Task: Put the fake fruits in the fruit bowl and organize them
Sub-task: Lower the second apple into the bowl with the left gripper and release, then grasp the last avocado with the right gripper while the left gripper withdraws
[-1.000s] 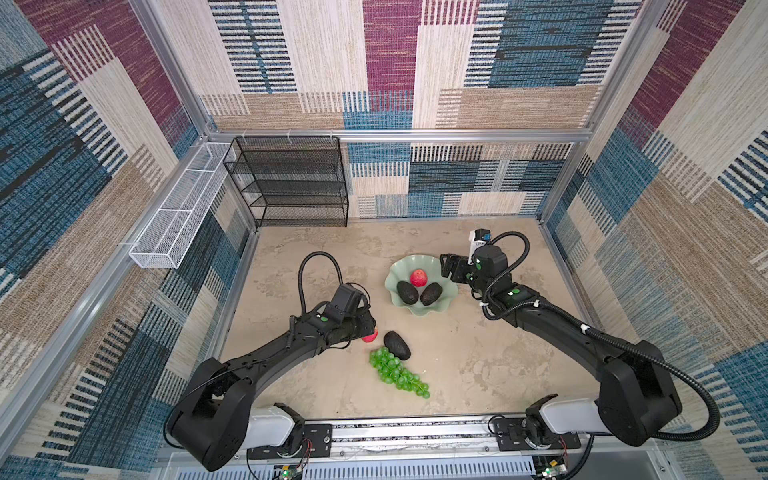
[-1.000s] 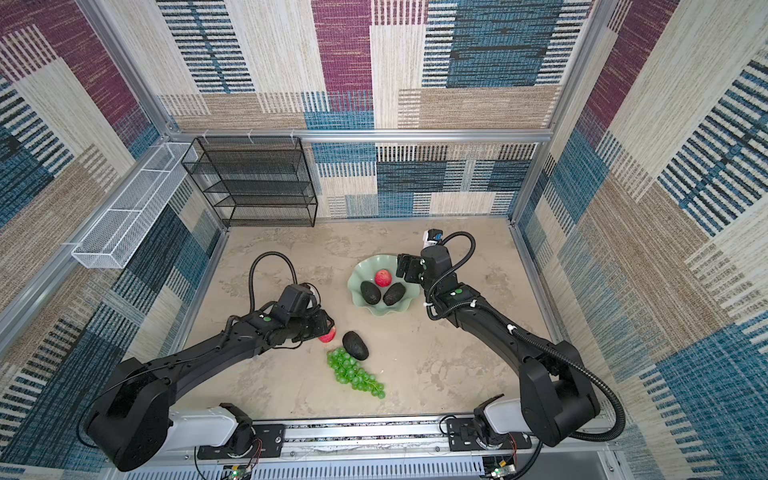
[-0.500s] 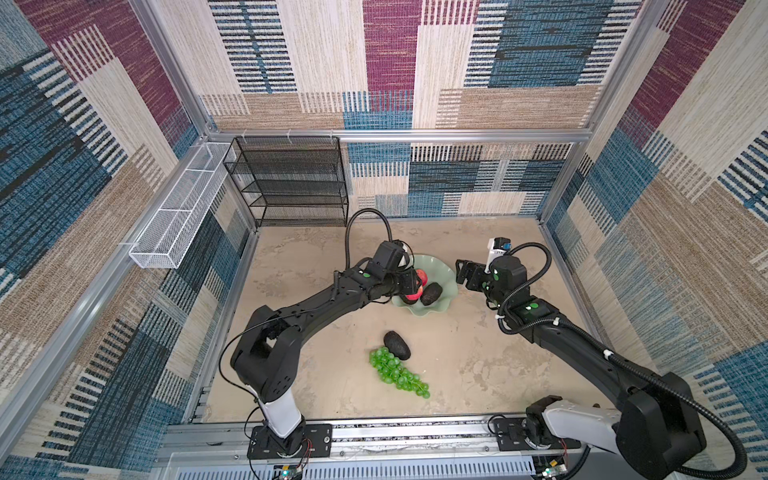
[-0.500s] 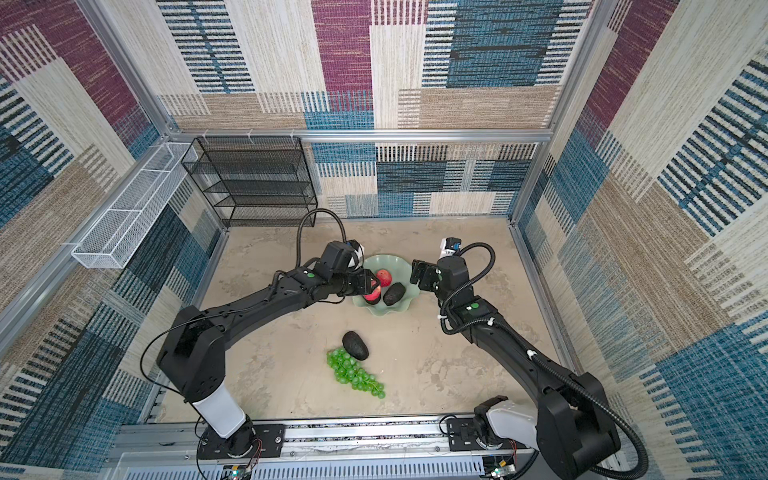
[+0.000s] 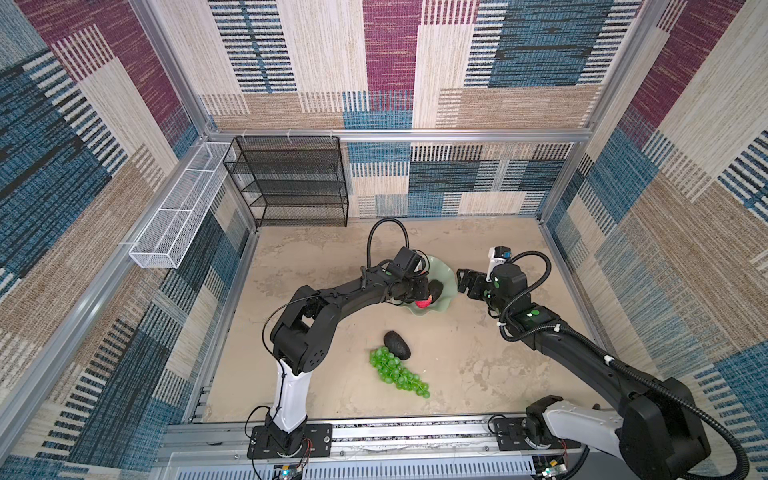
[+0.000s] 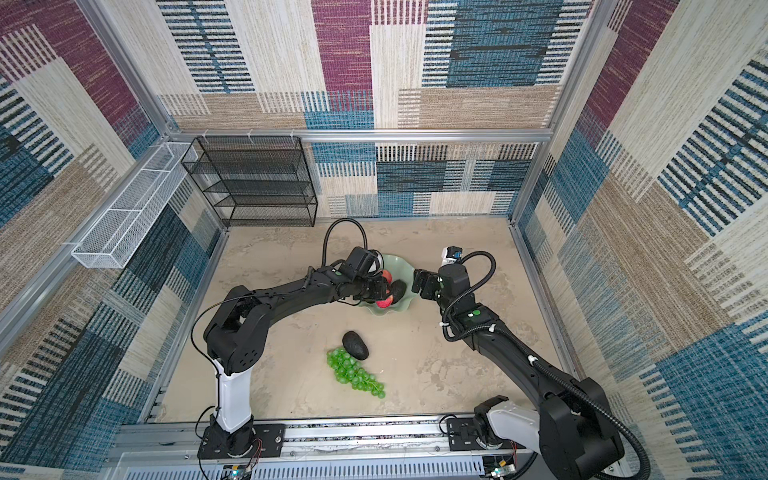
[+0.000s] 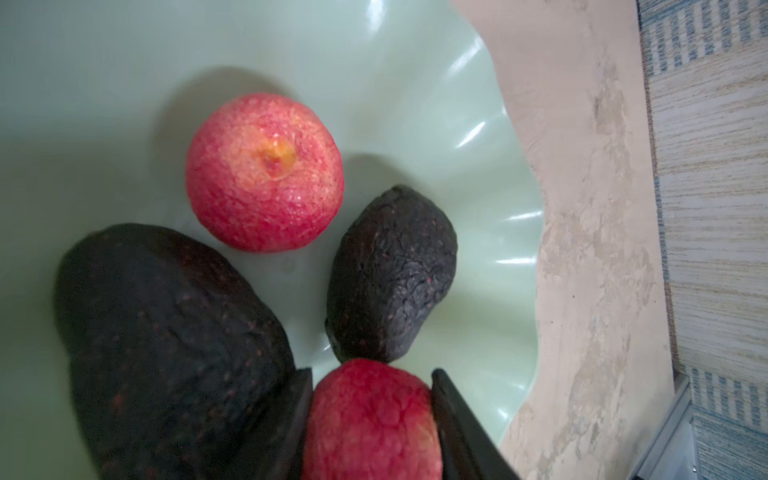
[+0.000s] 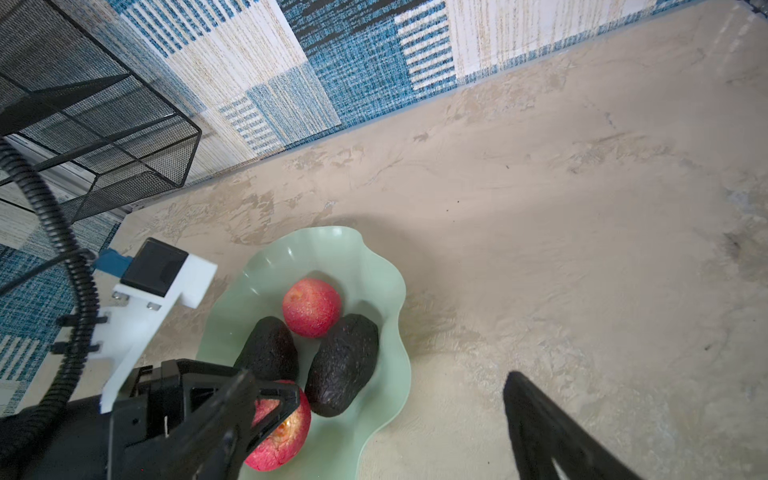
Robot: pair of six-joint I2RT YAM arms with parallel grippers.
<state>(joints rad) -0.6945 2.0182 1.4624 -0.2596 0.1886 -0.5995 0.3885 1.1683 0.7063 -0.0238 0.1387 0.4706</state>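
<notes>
Left wrist view: my left hand [image 7: 371, 388] grips the second apple [image 7: 370, 428] low inside the bowl [image 7: 415, 83], beside the resting apple [image 7: 264, 172] and two avocados [image 7: 390, 274]. My right hand [image 5: 464, 283] hangs open near the rim. Next, I judge: release, then fetch the last avocado [image 5: 397, 345] and the grapes [image 5: 399, 374] from the table [image 5: 478, 365].

Two fingers [image 7: 459, 419] clasping red apple [image 7: 370, 419], over mint bowl [image 7: 374, 83]

No readable text anywhere.

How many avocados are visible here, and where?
3. One avocado and a second avocado lie in the fruit bowl; a third avocado sits on the table beside the grapes.
</notes>
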